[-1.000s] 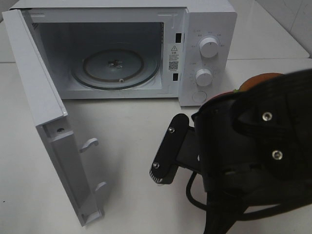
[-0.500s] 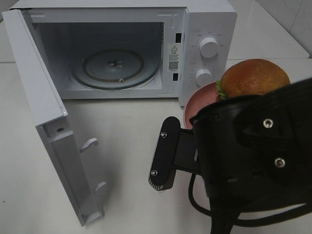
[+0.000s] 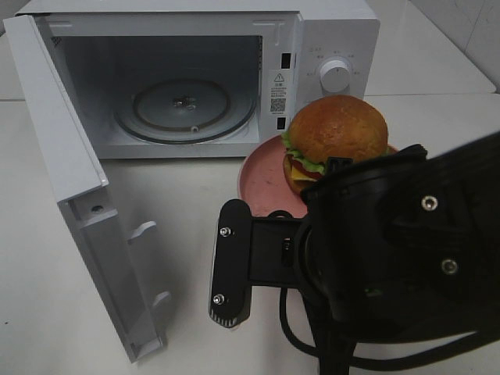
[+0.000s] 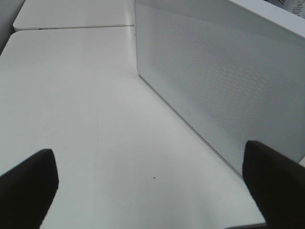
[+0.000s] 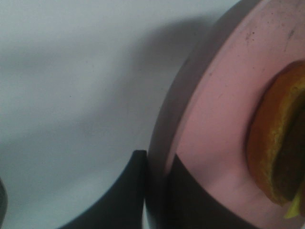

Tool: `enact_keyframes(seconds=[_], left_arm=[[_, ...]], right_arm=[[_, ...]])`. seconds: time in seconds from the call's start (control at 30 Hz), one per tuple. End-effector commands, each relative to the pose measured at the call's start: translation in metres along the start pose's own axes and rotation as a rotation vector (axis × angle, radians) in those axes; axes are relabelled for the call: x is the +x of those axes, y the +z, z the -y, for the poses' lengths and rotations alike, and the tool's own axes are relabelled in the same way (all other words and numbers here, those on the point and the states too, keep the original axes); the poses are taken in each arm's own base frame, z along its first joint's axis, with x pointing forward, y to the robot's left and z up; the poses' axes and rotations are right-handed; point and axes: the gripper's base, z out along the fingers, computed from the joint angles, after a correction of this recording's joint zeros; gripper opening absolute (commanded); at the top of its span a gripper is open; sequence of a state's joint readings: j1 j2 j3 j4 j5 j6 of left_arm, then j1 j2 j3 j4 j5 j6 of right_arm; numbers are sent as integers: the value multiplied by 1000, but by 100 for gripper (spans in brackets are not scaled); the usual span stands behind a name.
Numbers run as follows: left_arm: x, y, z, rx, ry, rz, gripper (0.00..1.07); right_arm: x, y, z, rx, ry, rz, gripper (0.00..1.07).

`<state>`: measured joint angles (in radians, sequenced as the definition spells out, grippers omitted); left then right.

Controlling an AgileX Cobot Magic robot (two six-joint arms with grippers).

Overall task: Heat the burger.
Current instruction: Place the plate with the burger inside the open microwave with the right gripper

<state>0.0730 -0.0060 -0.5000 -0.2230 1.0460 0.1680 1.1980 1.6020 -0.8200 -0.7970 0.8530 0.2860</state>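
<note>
The left gripper (image 4: 150, 191) hangs wide open, empty, beside the white microwave oven (image 3: 328, 47). The glossy golden-bun burger (image 3: 340, 129) on its round pink plate (image 3: 262, 176) has shifted left, now before the oven's dial panel (image 3: 336, 76); the right gripper (image 5: 159, 191) pinches the plate's rim.

Warning sticker (image 3: 279, 90) on microwave (image 3: 351, 35) door frame, right of cavity: triangle sign, QR code; print unreadable; marks around dial (image 3: 337, 76) too small.

The burger (image 3: 336, 129) sits on a plate (image 3: 262, 178) before the microwave (image 3: 351, 39).
</note>
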Motion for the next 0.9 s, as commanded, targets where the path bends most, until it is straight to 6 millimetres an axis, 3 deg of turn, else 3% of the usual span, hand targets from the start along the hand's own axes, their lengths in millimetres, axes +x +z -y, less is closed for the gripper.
enact_keyframes(seconds=[0.03, 0.43, 0.9], left_arm=[[2, -2, 0, 1, -1, 21, 100], [2, -2, 0, 1, -1, 21, 100], [2, -2, 0, 1, -1, 21, 100]], right_arm=[[-2, -3, 7, 74, -77, 34, 4], [-15, -4, 8, 102, -277, 163, 5], [-20, -6, 6, 82, -301, 241, 4]])
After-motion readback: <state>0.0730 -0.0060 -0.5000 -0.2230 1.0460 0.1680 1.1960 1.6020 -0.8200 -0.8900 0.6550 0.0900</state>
